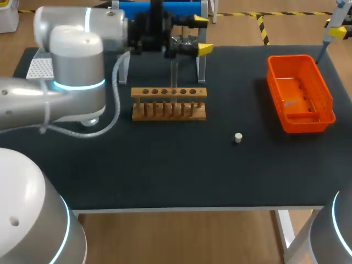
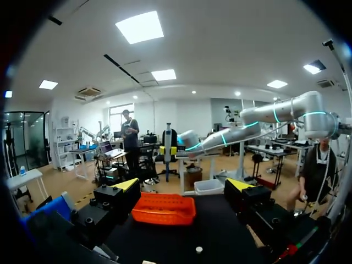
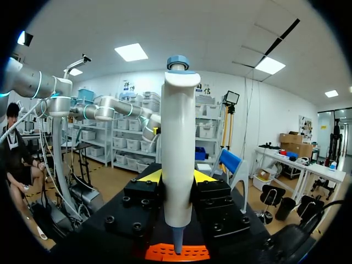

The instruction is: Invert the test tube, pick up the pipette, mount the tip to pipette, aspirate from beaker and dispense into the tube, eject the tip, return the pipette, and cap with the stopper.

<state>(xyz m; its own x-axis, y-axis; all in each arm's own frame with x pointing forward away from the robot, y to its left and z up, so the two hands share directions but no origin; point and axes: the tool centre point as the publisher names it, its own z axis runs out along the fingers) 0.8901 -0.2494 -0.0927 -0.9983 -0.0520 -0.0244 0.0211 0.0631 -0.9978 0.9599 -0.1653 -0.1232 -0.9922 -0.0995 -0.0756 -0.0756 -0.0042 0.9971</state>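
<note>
My right claw (image 3: 177, 179) is clamping the white plastic pipette with the blue cap (image 3: 178, 126), hanging over the far corner of the orange plastic basket (image 1: 290, 57). Its long axis is standing roughly upright, nozzle pointing down at the basket. For mounting a tip, I judge I should be keeping it plumb and pressing straight. My left claw (image 2: 183, 186) is gaping empty, well apart from the basket.

Your pipette (image 3: 179, 154), white with a blue cap, is upright between the right fingers (image 3: 144, 193), nozzle down over the orange basket (image 1: 300, 93). A clear tube (image 1: 174, 74) stands in the wooden rack (image 1: 169, 103). The pale stopper (image 1: 238, 137) lies on the bench (image 1: 165, 176) nearby.
</note>
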